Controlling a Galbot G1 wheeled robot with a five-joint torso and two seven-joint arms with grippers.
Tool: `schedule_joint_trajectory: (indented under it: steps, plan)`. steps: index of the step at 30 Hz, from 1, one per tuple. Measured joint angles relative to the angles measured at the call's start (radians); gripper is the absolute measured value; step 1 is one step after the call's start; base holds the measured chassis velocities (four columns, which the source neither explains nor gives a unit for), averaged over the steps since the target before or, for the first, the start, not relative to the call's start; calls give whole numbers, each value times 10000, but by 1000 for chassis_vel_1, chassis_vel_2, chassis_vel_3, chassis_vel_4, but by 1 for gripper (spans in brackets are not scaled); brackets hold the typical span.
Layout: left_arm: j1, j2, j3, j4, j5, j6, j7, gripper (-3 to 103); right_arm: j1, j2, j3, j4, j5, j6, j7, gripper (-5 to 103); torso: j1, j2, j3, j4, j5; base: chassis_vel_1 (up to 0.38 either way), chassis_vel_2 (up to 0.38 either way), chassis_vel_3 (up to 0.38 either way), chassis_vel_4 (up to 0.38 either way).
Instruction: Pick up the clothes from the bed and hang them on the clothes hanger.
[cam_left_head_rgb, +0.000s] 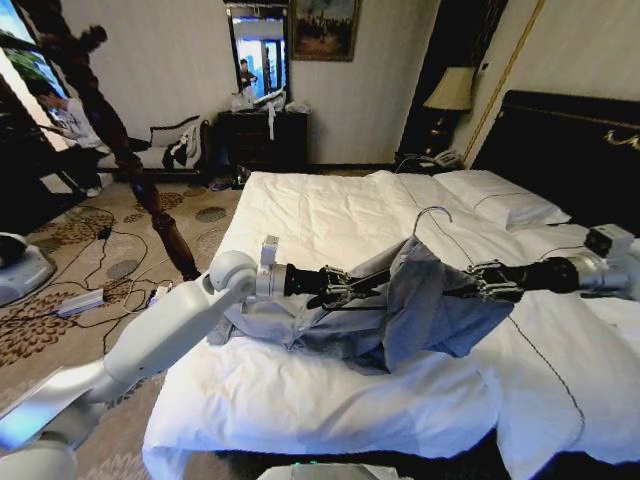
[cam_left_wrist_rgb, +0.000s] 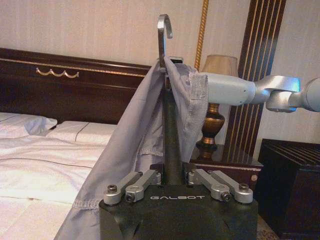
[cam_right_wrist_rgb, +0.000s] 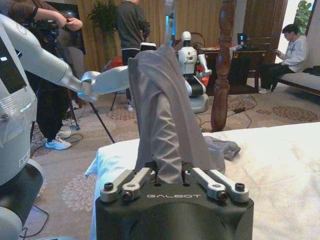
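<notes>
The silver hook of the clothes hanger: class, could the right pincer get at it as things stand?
Probably not yet: the right pincer is shut on the clothes, though the silver hook stands bare above the clothes, nothing around it.

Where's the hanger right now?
In the head view the clothes hanger is above the middle of the bed, inside the shirt, held between the left gripper and right gripper.

The head camera looked down from high up over the bed (cam_left_head_rgb: 330, 215). Each wrist camera sat low, right behind its own gripper, looking out along it. They faced each other across the shirt (cam_left_head_rgb: 420, 305), which was in all three views.
</notes>
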Motion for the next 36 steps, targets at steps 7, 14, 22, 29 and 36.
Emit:
schedule_joint_trajectory:
  steps: [7, 14, 22, 29, 36]
  plan:
    - [-162, 3, 50, 87, 0, -131, 42, 17, -7, -4, 3, 61, -62, 2, 71, 17, 0, 0, 0, 1, 0, 0, 0, 0, 0]
    - [-294, -131, 58, 253, 36, -348, 69, 17, -12, 35, -6, 43, -133, 100, 127, 17, 0, 1, 0, 0, 0, 0, 0, 0, 0]
    - [-325, -249, 99, 423, 74, -647, 85, 16, -27, 127, -8, 67, -138, 133, 195, 17, 0, 2, 0, 0, 0, 0, 0, 0, 0]
    - [-328, -263, 90, 551, 109, -711, 134, 16, -35, 167, -8, 111, -71, 145, 219, 17, 0, 1, 0, 1, -1, 0, 0, 0, 0]
    - [-385, -247, 32, 624, 106, -743, 106, 17, -34, 198, -9, 118, -35, 147, 208, 16, 1, 1, 0, 1, 0, 0, 0, 0, 0]
